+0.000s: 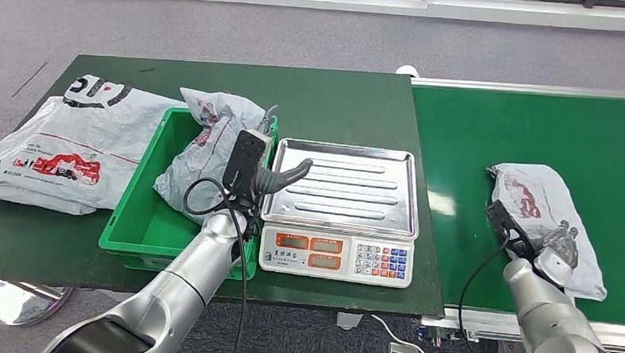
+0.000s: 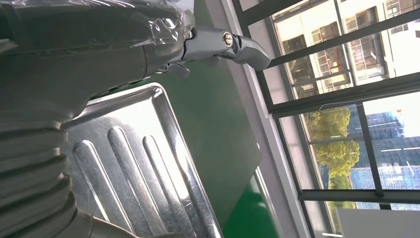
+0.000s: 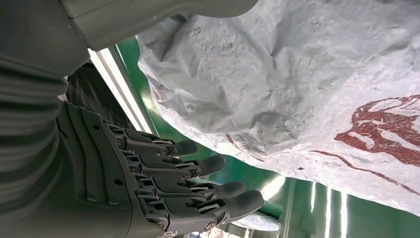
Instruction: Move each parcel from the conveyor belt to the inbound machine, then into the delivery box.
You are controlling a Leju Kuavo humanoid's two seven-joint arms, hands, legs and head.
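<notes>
A crumpled grey parcel [image 1: 543, 210] with red print lies on the green conveyor belt [image 1: 534, 122]. My right hand [image 1: 521, 237] is at its near left edge. In the right wrist view the thumb reaches over the parcel [image 3: 307, 84] and the straight dark fingers [image 3: 218, 191] lie beside it, apart from it, gripping nothing. My left hand [image 1: 254, 170] hovers empty between the green box [image 1: 145, 209] and the scale's steel tray [image 1: 349, 186], thumb [image 2: 223, 42] stretched over the bare tray [image 2: 133, 158]. Another grey parcel [image 1: 207, 152] lies in the box.
A large flat grey parcel [image 1: 64, 142] lies on the dark green table left of the box. The scale's keypad and displays [image 1: 338, 257] face the near table edge. No visible gap separates the table from the belt.
</notes>
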